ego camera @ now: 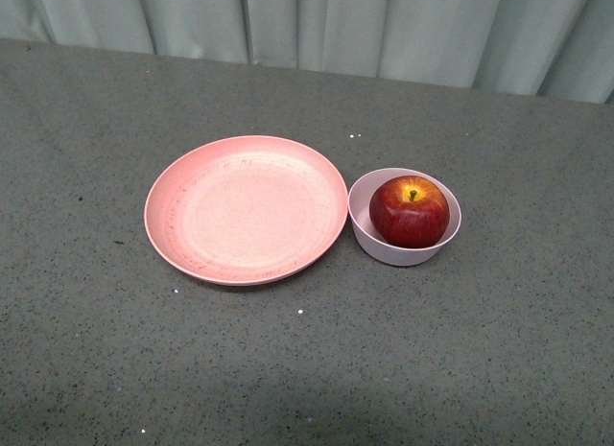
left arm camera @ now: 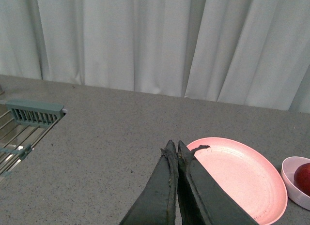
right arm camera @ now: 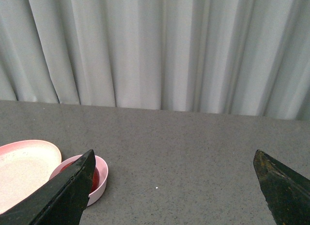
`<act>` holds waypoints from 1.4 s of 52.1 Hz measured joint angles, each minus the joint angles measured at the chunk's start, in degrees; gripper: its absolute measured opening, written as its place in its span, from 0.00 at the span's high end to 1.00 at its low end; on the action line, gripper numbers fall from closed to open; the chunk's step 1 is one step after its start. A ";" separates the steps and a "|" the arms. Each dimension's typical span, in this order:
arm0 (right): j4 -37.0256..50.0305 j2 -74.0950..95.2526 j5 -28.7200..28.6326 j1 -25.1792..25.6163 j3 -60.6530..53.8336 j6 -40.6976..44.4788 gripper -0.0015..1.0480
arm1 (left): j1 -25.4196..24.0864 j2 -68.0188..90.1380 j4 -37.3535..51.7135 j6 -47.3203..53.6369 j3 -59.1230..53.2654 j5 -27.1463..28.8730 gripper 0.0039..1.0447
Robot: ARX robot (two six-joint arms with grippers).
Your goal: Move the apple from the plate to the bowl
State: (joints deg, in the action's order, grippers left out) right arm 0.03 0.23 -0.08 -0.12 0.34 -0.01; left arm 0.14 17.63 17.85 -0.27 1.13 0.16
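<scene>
Here the apple (ego camera: 410, 211) sits inside the bowl (ego camera: 361, 225), stem up, its yellow-orange patch showing around the stem, and it nearly fills the bowl's width. The bowl stands just beside the plate (ego camera: 192, 254), their rims touching or all but touching; which of the two cannot be told from the front view. The plate bears nothing. Both rest on a grey speckled table (ego camera: 480, 350) with a pale pleated curtain (ego camera: 317, 24) hanging behind it. Neither arm shows in the front view. The left gripper (left arm camera: 173, 148) has its two dark fingers (left arm camera: 160, 196) pressed together with nothing between them; it is raised off the table, with the plate (left arm camera: 242, 176) just past its tips and to one side, and the bowl (left arm camera: 290, 181) with a red edge of the apple (left arm camera: 304, 179) further out on that same side. A grey-green slatted rack (left arm camera: 34, 113) lies well apart on the opposite side of that gripper. The right gripper (right arm camera: 174, 157) is spread wide, holding nothing, and is also raised off the table; the bowl (right arm camera: 99, 179) sits partly hidden behind one finger (right arm camera: 63, 196), with the plate (right arm camera: 24, 167) beyond it, and bare table lies between the tips.
</scene>
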 joint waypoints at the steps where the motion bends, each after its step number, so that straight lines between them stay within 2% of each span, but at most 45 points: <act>1: 0.00 0.00 0.00 0.00 0.00 0.00 0.09 | 0.00 -0.44 -0.42 0.02 0.00 0.00 0.97; 26: 0.00 0.00 0.00 0.00 0.00 0.00 0.09 | 0.00 -8.00 -8.00 0.02 0.02 0.00 0.97; 30: 0.00 0.00 0.00 0.00 0.00 0.02 0.09 | 0.00 -13.35 -15.26 0.02 0.02 -0.17 0.97; 33: 0.00 0.02 0.02 0.00 0.00 0.02 0.09 | 0.00 -16.55 -17.35 0.04 0.02 -0.15 0.97; 47: 0.00 0.00 0.00 0.00 0.00 0.00 0.09 | 0.00 -17.33 -17.73 -0.02 0.02 -0.15 0.95; 64: 0.00 0.00 0.00 0.00 0.00 0.00 0.09 | 0.00 -17.33 -17.73 0.02 0.02 -0.13 0.38; 73: 0.00 0.00 0.00 0.00 0.00 0.00 0.09 | 0.00 -17.35 -17.73 0.02 0.02 -0.13 0.14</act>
State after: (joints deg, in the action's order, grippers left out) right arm 0.03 0.23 -0.08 -0.12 0.34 -0.01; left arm 0.14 0.27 0.12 -0.25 1.15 0.03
